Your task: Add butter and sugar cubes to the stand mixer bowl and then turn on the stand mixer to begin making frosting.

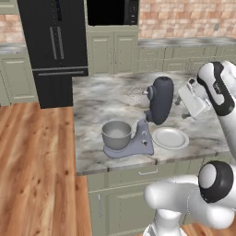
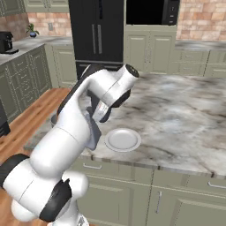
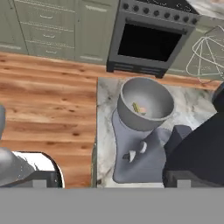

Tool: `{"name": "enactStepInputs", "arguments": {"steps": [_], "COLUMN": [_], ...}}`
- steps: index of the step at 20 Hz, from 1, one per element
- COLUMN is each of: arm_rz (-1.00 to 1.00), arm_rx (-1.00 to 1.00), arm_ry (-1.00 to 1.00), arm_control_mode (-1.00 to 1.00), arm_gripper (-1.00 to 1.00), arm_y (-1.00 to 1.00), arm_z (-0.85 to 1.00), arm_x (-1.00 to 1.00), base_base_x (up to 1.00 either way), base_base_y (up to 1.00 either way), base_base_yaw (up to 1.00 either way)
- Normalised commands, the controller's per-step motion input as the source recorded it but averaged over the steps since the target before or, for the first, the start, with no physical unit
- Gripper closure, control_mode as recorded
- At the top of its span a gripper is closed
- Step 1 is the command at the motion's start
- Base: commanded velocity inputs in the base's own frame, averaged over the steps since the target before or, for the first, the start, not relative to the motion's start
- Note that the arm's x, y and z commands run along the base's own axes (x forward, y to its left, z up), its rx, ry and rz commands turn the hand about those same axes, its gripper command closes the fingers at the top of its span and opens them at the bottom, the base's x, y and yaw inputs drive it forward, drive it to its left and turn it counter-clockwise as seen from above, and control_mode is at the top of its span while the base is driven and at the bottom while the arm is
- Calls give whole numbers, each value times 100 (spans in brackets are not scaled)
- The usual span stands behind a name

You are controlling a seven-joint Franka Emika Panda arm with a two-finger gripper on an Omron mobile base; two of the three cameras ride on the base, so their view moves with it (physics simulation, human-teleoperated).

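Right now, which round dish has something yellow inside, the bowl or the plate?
The stand mixer bowl: deep, silver-grey, with the small yellow butter lying in its bottom. The flat white plate beside the mixer holds nothing yellow.

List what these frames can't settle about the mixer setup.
- Bowl contents: hand view shows two small pieces, one yellowish and one pinkish-orange, too small to tell butter from sugar.
- Stand mixer: right base view, almost all behind the arm.
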Motion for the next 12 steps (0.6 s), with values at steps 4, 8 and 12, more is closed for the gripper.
{"name": "enactStepInputs", "arguments": {"steps": [4, 8, 12], "arm_rz": [0, 0, 0], "arm_rx": [27, 25, 23], "arm_ry": [-1, -9, -7], "arm_control_mode": [-100, -100, -100], "arm_gripper": [-100, -100, -100], "arm_y": [-76, -31, 0], "arm_z": [0, 0, 0], "arm_x": [53, 64, 58], "base_base_x": [0, 0, 0], "base_base_y": [0, 0, 0], "base_base_yaw": [0, 0, 0]}}
